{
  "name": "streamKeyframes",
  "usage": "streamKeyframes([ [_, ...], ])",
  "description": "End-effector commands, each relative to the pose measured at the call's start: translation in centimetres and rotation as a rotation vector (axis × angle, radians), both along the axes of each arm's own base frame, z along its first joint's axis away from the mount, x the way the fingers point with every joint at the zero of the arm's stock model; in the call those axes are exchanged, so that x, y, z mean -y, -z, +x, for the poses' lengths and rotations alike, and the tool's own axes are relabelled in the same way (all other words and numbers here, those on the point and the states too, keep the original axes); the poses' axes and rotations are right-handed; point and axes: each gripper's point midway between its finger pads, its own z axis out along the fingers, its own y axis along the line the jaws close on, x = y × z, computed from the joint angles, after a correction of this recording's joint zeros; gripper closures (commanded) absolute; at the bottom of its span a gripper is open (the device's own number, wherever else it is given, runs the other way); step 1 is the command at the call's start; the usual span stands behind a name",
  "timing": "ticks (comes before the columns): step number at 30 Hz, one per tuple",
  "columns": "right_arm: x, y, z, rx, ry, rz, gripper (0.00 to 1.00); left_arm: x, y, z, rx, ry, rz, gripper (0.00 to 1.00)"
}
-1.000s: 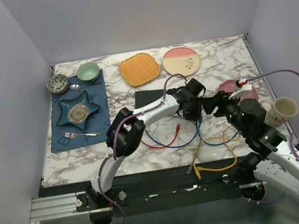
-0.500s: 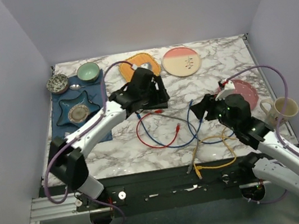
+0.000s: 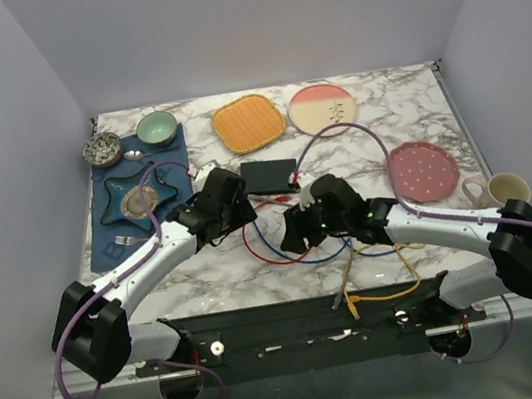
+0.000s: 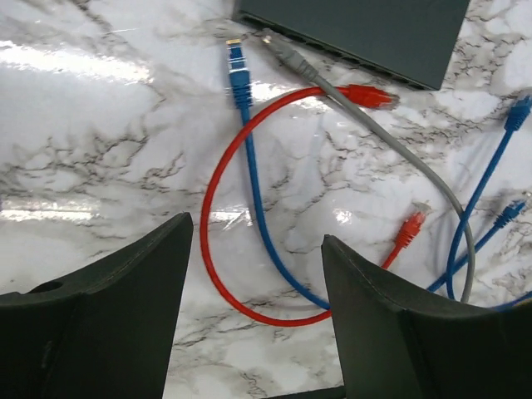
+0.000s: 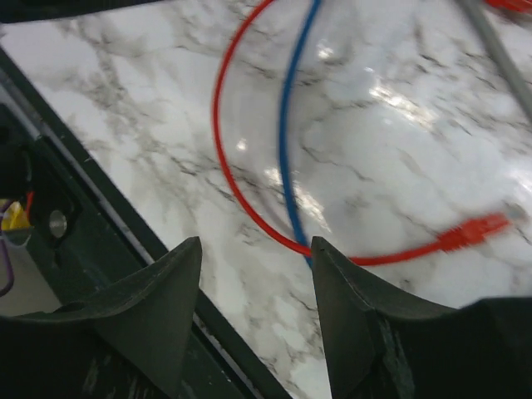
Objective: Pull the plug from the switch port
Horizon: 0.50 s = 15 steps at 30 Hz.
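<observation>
The switch [image 3: 269, 173] is a flat dark box mid-table; its socket edge shows at the top of the left wrist view [image 4: 357, 33]. A grey plug [image 4: 281, 50] lies with its tip against that edge; I cannot tell whether it sits in a port. A blue plug [image 4: 238, 68] and a red plug [image 4: 370, 96] lie loose beside it. My left gripper [image 3: 236, 214] [image 4: 258, 241] hangs open over a red cable loop [image 4: 212, 224], just near-left of the switch. My right gripper [image 3: 298, 235] [image 5: 256, 249] is open above red and blue cables [image 5: 287, 141], holding nothing.
An orange square plate [image 3: 249, 123] and a cream-pink plate [image 3: 323, 108] sit behind the switch. A pink dotted plate [image 3: 422, 171] and a mug [image 3: 503, 190] stand right. A blue placemat [image 3: 111, 244] with dishes lies left. A yellow cable [image 3: 392, 293] trails by the front edge.
My left gripper has opened and drawn back from the switch area toward the near left. My right arm has swung left and low over the cables.
</observation>
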Motion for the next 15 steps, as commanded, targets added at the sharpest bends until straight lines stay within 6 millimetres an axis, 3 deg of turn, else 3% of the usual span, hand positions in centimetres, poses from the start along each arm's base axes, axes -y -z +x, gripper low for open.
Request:
streamKeyframes([
  [1, -3.6, 0.1, -0.5, 0.056, -0.159, -0.047, 0.32, -4.0, -2.3, 0.4, 0.103, -0.194, 0.013, 0.26],
  [4, -4.3, 1.1, -0.5, 0.09, -0.187, -0.105, 0.25, -6.4, -2.4, 0.0, 0.113, -0.273, 0.047, 0.27],
  [5, -4.4, 2.2, -0.6, 0.077, -0.198, -0.133, 0.23, -6.8, -1.8, -0.5, 0.102, -0.281, 0.051, 0.26],
  [8, -4.1, 4.2, -0.6, 0.073, -0.214, -0.231, 0.19, -7.2, -1.4, -0.9, 0.11, -0.304, 0.005, 0.26],
  [14, -2.7, 6.2, -0.1, 0.089, -0.201, -0.362, 0.16, -6.8, 0.2, -1.5, 0.059, -0.282, -0.01, 0.25],
  [15, -2.0, 7.4, -0.3, 0.061, -0.201, -0.409, 0.16, -6.5, 0.4, -1.5, 0.051, -0.275, -0.016, 0.25],
])
